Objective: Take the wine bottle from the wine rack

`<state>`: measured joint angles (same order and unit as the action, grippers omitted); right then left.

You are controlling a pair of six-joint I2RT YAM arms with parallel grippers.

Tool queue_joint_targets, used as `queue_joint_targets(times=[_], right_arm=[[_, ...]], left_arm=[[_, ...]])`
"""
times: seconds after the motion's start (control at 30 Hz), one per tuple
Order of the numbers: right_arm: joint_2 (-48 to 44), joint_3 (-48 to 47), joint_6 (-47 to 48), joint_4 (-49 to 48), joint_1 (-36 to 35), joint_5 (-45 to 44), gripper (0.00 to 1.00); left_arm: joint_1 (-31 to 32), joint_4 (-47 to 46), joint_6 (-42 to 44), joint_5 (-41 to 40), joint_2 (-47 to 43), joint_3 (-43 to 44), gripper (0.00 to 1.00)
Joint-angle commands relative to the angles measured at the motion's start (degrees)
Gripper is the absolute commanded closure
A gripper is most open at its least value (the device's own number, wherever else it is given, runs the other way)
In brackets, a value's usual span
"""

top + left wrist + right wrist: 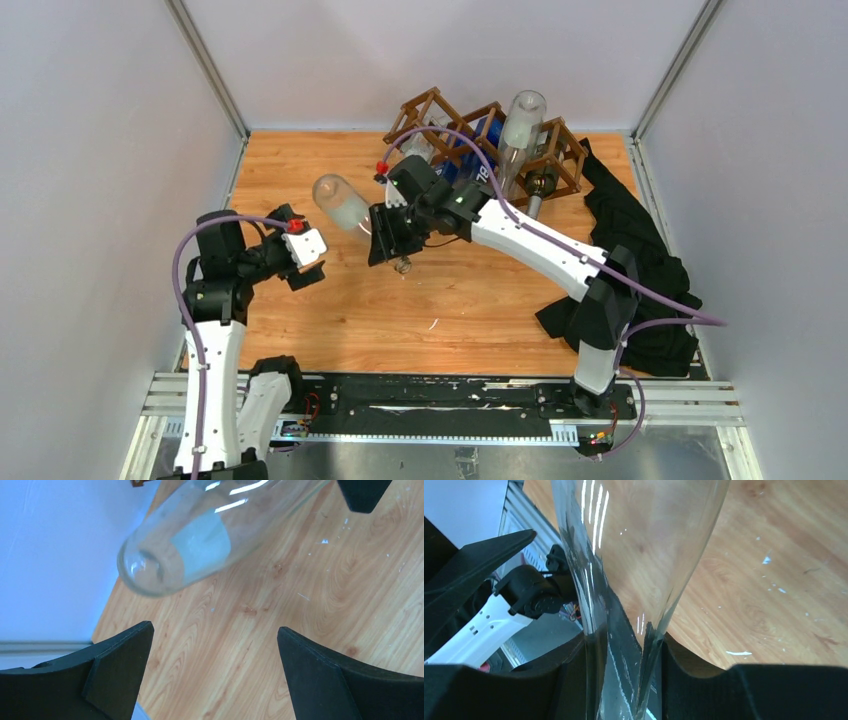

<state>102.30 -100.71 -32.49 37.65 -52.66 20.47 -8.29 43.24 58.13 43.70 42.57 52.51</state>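
A clear glass wine bottle (340, 203) hangs tilted over the wooden table, its base toward the left. My right gripper (386, 236) is shut on its neck, and the right wrist view shows the bottle (639, 540) pinched between the black pads (624, 645). My left gripper (310, 248) stands open just left of the bottle's base, touching nothing. In the left wrist view the bottle (200, 540) lies beyond the wide-apart fingertips (215, 635). The brown lattice wine rack (560, 150) stands at the back, behind the right arm.
A second clear bottle (522, 125) stands tilted in the rack, with a blue-labelled item (482, 165) beside it. A black cloth (640, 250) lies crumpled along the right wall. White walls close in three sides. The metal rail (420, 395) runs along the near edge.
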Motion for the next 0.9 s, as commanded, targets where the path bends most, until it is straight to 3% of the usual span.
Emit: queue_joint_targets(times=[0.0, 0.17, 0.53, 0.87], right_arm=[[0.1, -5.7, 3.1, -8.1, -2.0, 4.6, 1.00], [3.0, -6.8, 4.1, -6.7, -3.4, 8.8, 1.00], [6.1, -8.2, 5.4, -5.6, -5.8, 14.4, 1.00], [12.5, -14.9, 5.1, -5.0, -9.4, 17.4, 1.00]], left_arm=[[2.7, 1.4, 11.2, 2.1, -1.8, -3.5, 0.00], [7.7, 1.3, 21.2, -2.6, -3.7, -8.5, 0.00], [10.5, 1.0, 34.9, -1.7, -11.8, -17.4, 0.00], [11.1, -1.4, 37.6, 0.4, -15.1, -20.2, 0.00]])
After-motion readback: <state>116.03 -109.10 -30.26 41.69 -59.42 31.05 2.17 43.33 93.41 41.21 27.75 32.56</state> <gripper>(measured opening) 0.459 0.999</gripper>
